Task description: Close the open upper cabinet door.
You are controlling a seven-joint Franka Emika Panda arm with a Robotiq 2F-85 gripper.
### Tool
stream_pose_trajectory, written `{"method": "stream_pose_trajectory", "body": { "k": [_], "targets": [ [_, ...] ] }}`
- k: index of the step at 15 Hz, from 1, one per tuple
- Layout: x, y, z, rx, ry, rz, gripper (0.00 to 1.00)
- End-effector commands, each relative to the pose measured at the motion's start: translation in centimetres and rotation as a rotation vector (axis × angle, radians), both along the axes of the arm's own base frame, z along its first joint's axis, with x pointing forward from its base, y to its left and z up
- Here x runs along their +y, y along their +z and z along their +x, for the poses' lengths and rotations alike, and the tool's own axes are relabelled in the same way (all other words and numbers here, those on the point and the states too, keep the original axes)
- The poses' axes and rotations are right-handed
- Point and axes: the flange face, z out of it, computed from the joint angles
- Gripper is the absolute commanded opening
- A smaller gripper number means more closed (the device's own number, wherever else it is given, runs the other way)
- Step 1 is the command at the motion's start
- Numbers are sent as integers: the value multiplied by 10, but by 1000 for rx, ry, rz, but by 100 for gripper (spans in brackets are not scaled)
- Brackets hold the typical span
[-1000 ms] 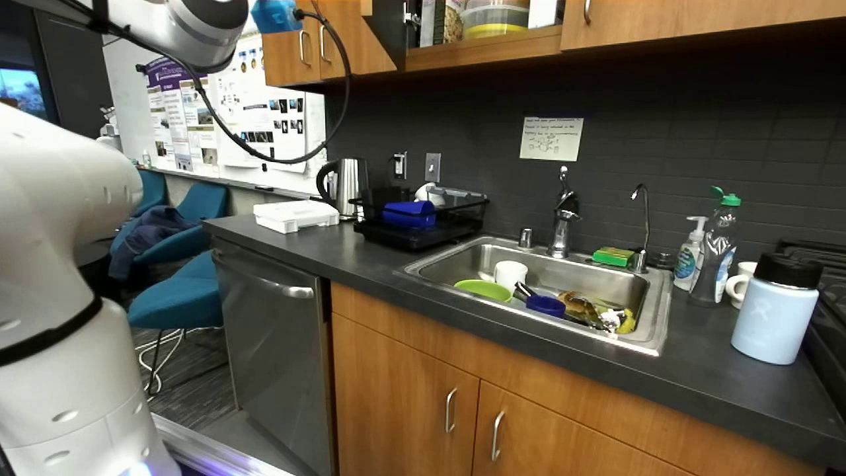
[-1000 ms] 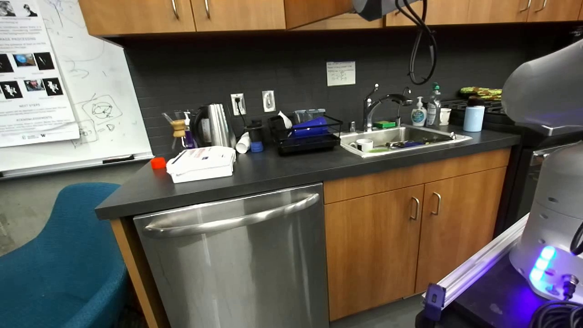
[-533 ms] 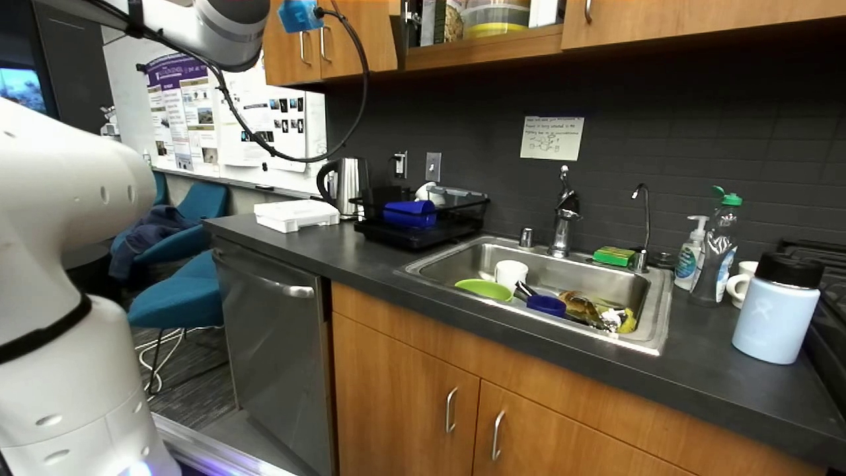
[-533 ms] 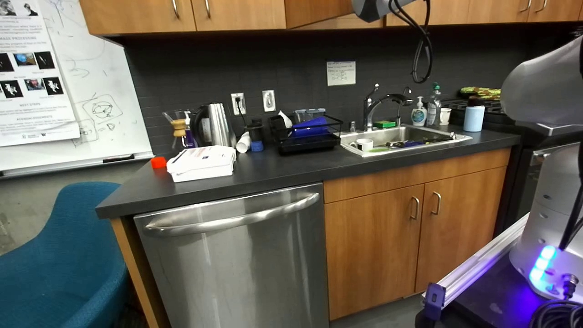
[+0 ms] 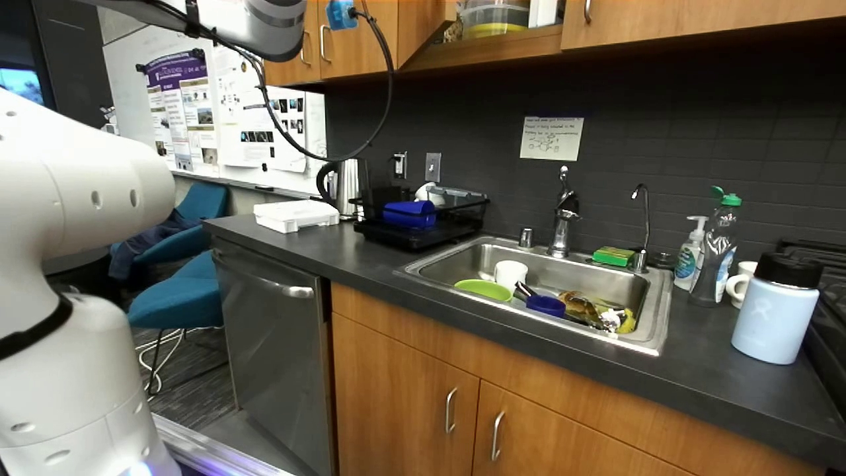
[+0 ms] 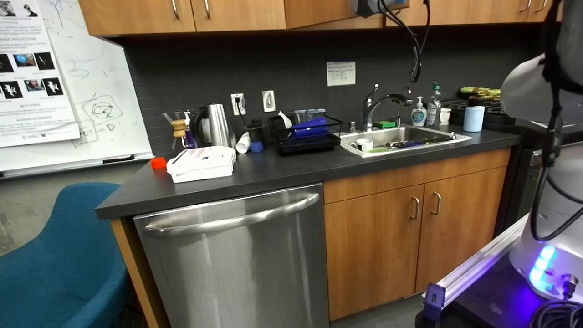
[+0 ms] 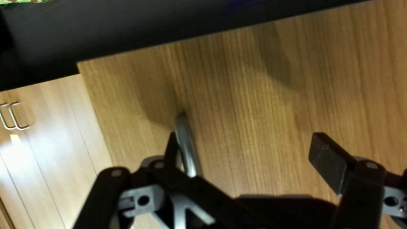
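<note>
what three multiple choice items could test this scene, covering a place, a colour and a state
1. Relative to the sink, the green dish is:
A behind it; B inside it; C under it
2. The dish rack is:
A white; B red; C black
3. The upper cabinet door above that rack is:
A open; B shut flush; C taken off

1 B: it sits within the sink's walls.
2 C: it looks black in both exterior views.
3 A: it angles outward, a clear container visible beyond it.
</note>
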Motion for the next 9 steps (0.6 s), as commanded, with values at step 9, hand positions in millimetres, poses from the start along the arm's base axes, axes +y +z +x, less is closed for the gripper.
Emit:
{"method": "stream_pose_trajectory", "body": {
  "k": [9],
  "targets": [
    [-40,20,49,72,-184,180,100]
  ]
}}
